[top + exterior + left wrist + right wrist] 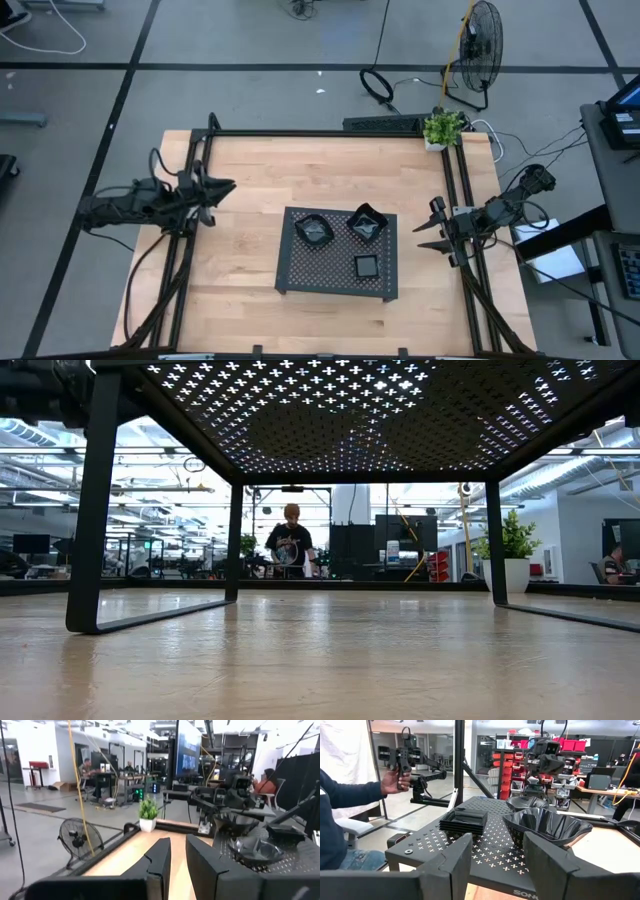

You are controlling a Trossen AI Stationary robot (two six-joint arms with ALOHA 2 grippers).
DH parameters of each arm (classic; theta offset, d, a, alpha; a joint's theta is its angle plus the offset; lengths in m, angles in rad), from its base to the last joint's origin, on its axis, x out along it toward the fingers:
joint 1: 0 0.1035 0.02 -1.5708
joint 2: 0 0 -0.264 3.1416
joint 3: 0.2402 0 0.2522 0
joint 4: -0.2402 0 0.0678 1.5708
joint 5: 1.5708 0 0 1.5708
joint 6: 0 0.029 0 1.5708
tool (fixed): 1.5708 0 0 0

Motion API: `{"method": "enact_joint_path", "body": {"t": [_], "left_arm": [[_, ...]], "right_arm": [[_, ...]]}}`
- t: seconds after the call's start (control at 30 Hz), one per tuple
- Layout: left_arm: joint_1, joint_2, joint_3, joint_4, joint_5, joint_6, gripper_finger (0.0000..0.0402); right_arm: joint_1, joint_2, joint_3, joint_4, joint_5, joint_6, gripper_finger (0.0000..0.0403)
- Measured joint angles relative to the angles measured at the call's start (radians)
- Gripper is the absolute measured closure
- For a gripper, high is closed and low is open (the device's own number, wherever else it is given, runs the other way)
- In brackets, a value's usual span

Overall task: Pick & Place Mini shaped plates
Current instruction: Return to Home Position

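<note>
A dark perforated tray (300, 275) stands on legs mid-table. On it sit three lots of mini shaped plates: a round-edged stack (314, 230), an angular stack (367, 223) and a small square stack (367, 265). The right wrist view shows the square stack (465, 820) and the angular one (545, 827) resting on the tray top. My left gripper (225, 188) hovers at the table's left edge, its fingers (162, 862) a narrow gap apart with nothing between them. My right gripper (425, 225) waits at the right edge, open and holding nothing (497, 855).
A potted plant (443, 128) stands at the table's far right corner. A fan (480, 40) and cables lie on the floor beyond. Black frame rails (300, 133) run along the table's edges. A seated person's arm (350, 795) shows past the tray. Bare wood (240, 250) lies around the tray.
</note>
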Motion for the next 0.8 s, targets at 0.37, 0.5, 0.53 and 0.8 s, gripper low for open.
{"method": "enact_joint_path", "body": {"t": [0.37, 0.5, 0.53, 0.8], "left_arm": [[0.0, 0.0, -0.077, -0.003, 0.02, -0.012, 0.0339], [0.0, 0.0, -0.08, -0.004, -0.01, -0.015, 0.0339], [0.0, 0.0, -0.08, -0.006, -0.019, -0.016, 0.0339], [0.0, 0.0, -0.08, -0.012, -0.027, 0.028, 0.0339]], "right_arm": [[0.0, 0.0, 0.0, 0.0, 0.0, 0.0, 0.0238], [0.0, 0.0, 0.0, 0.0, 0.0, 0.0, 0.0238], [0.0, 0.0, 0.0, 0.0, 0.0, 0.0, 0.0238], [0.0, 0.0, 0.0, 0.0, 0.0, 0.0, 0.0238]]}}
